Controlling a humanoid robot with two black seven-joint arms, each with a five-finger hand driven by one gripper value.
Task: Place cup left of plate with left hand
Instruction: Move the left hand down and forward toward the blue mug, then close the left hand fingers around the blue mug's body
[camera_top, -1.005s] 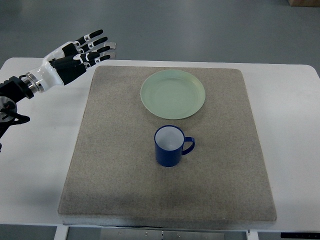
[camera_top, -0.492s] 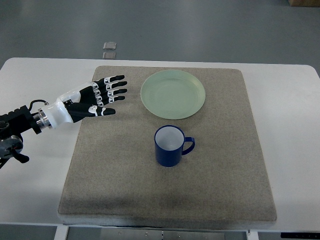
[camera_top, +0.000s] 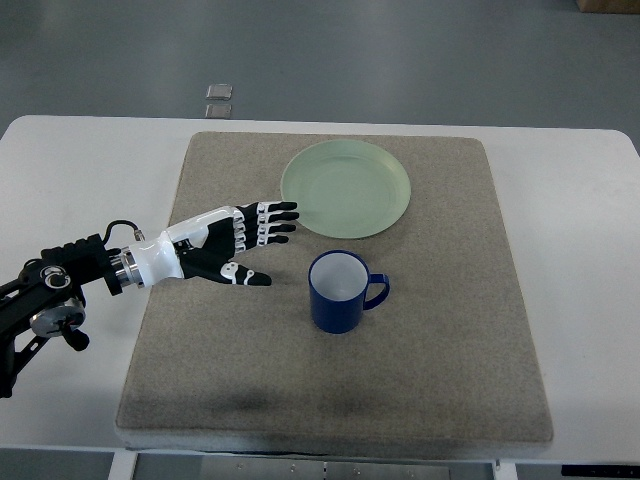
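Top view: cup (camera_top: 338, 292) just right of left robot hand (camera_top: 232, 247), fingers spread, empty.

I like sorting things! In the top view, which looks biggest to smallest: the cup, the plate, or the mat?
1. The grey mat looks biggest.
2. The green plate.
3. The blue cup looks smallest.

I am seeing a grey felt mat (camera_top: 250, 380) lying on the white table (camera_top: 590, 260). The pale green round plate (camera_top: 346, 188) is sitting on the mat's far part. The blue ceramic cup (camera_top: 341, 291) is standing near of the plate, apart from it, handle pointing right. The left hand (camera_top: 225, 247) is hovering over the mat left of the cup, fingertips near the plate's near-left rim.
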